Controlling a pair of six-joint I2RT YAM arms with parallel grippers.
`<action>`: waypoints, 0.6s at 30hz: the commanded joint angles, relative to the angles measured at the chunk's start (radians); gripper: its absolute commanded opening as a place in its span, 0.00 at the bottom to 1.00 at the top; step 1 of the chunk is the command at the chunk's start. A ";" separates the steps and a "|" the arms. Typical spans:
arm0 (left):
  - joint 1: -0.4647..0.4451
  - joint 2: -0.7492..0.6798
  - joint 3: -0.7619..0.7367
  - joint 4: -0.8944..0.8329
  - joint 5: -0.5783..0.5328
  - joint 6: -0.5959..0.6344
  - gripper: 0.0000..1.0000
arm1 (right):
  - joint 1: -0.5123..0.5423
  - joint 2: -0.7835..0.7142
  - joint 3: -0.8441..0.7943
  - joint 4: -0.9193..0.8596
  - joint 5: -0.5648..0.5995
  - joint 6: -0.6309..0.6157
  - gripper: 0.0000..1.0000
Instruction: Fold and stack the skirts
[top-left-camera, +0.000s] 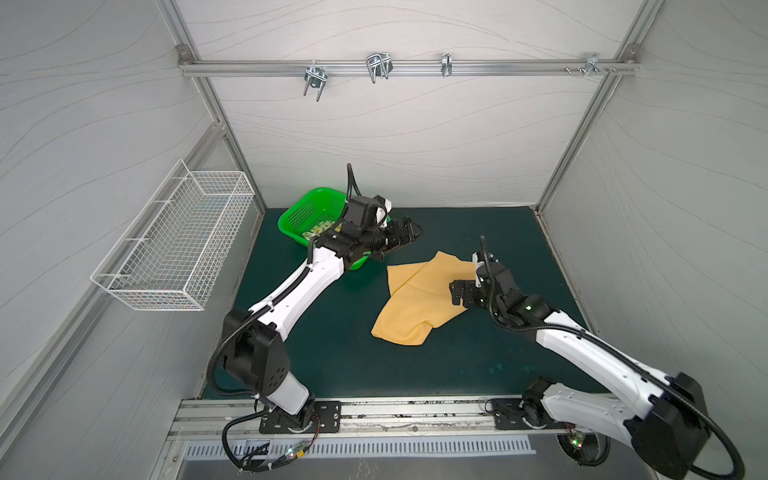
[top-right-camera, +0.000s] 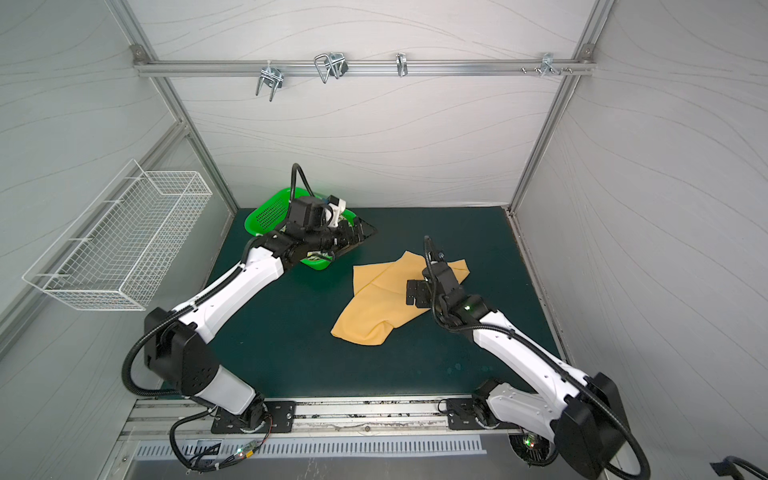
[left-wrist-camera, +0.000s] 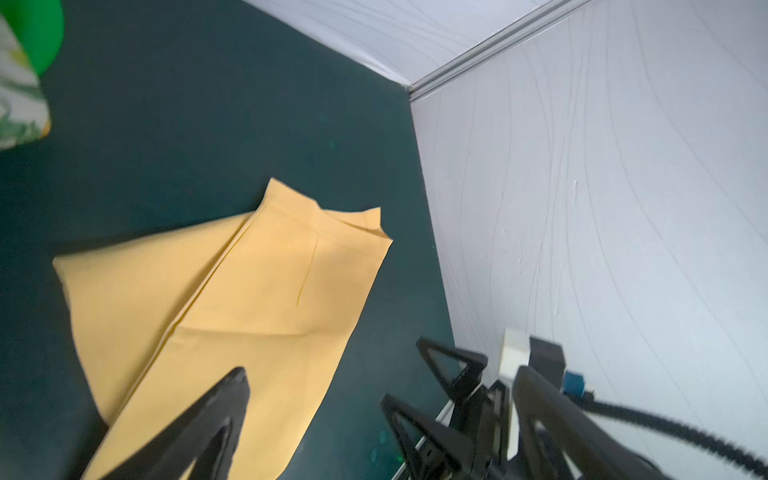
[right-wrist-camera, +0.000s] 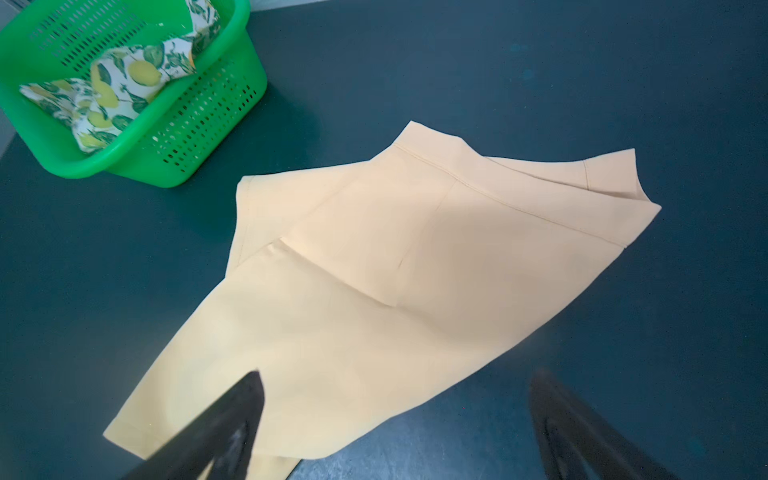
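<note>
Dark green mat (top-left-camera: 332, 361) covers the floor of the cell, with pale grey walls (top-left-camera: 415, 145) around it. We see the left gripper (top-left-camera: 409, 235) spread wide, its fingers (left-wrist-camera: 199, 432) far apart with nothing between them. It hangs above the mat and touches no cloth. Its arm stretches from the front rail toward the back, and the forearm passes over the green basket (right-wrist-camera: 208, 120), so the basket sits just behind this gripper, under the wrist. Inside the basket lies the lemon skirt (right-wrist-camera: 108, 83), crumpled, one part hanging over the rim.

The right gripper (top-left-camera: 456, 293) is also fully spread and holds nothing. In the right wrist view, one of its fingers (right-wrist-camera: 224, 428) is over the mustard skirt (top-left-camera: 415, 299) and the other over bare mat. It does not touch the cloth. This skirt lies flat on the mat, directly below and ahead of the right gripper, with one flap folded over. The right arm rises from the front rail and bends at the wrist toward the skirt.
</note>
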 joint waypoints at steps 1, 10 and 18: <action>-0.003 -0.109 -0.182 0.010 -0.095 0.007 0.99 | -0.029 0.111 0.090 0.011 -0.014 -0.069 0.99; -0.003 -0.330 -0.489 -0.009 -0.182 0.041 0.95 | -0.091 0.482 0.374 -0.049 -0.092 -0.119 0.98; -0.004 -0.339 -0.672 0.049 -0.143 0.073 0.87 | -0.100 0.677 0.561 -0.101 -0.124 -0.097 0.98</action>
